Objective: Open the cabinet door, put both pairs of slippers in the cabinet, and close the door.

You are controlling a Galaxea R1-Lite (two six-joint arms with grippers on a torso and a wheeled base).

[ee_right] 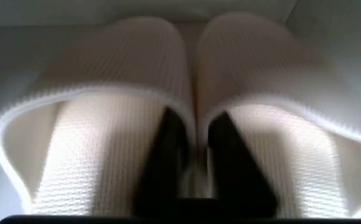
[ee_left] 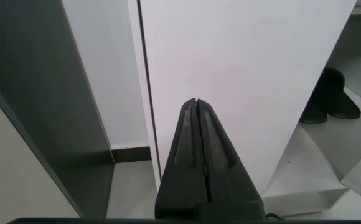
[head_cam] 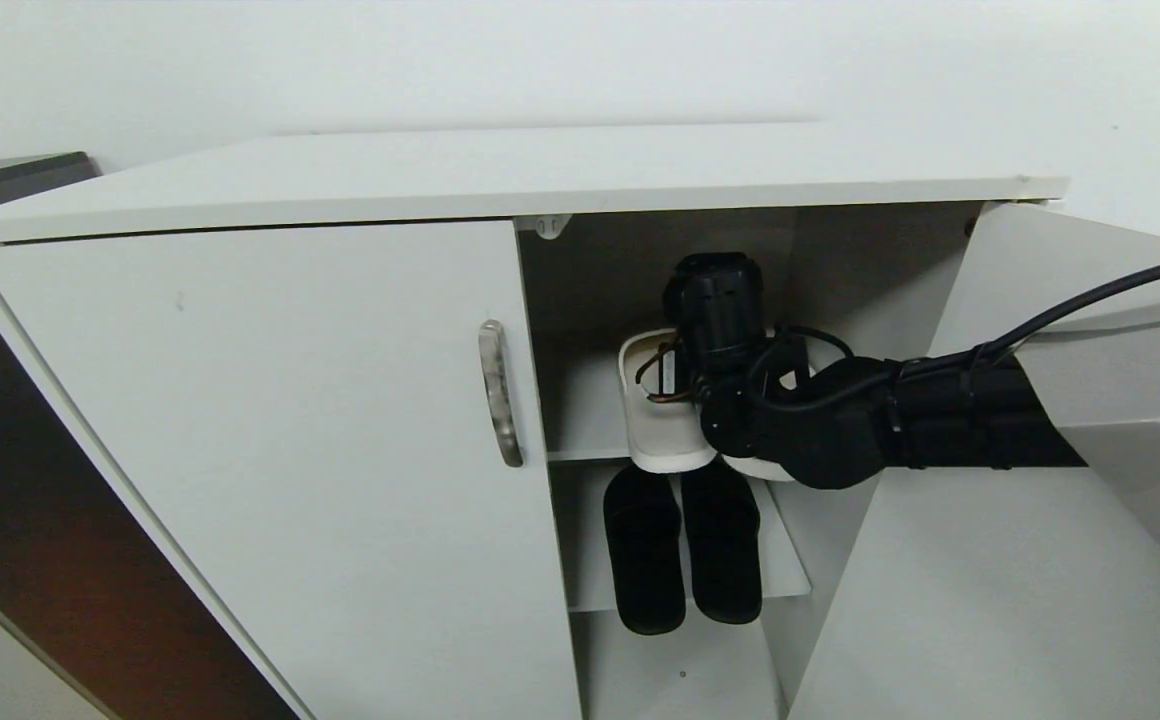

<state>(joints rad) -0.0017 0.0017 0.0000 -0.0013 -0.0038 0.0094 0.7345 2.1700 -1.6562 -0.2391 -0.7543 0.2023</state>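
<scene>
The white cabinet [head_cam: 500, 185] has its right door [head_cam: 990, 580] swung open and its left door [head_cam: 270, 450] closed. A pair of black slippers [head_cam: 685, 545] lies on the middle shelf [head_cam: 788, 575], heels hanging over the front edge. The white slippers [head_cam: 660, 435] rest on the upper shelf [head_cam: 580, 425], and my right arm [head_cam: 840, 420] reaches in to them. My right gripper [ee_right: 198, 155] is opening around the white slippers' [ee_right: 106, 124] adjoining inner walls, one finger inside each. My left gripper [ee_left: 196, 109] is shut and holds nothing, facing the closed left door [ee_left: 230, 74].
A metal handle [head_cam: 500, 392] sits on the closed left door's edge. A dark panel [head_cam: 0, 400] stands left of the cabinet. The black slippers [ee_left: 330, 96] are to one side in the left wrist view. The bottom compartment [head_cam: 680, 670] holds nothing.
</scene>
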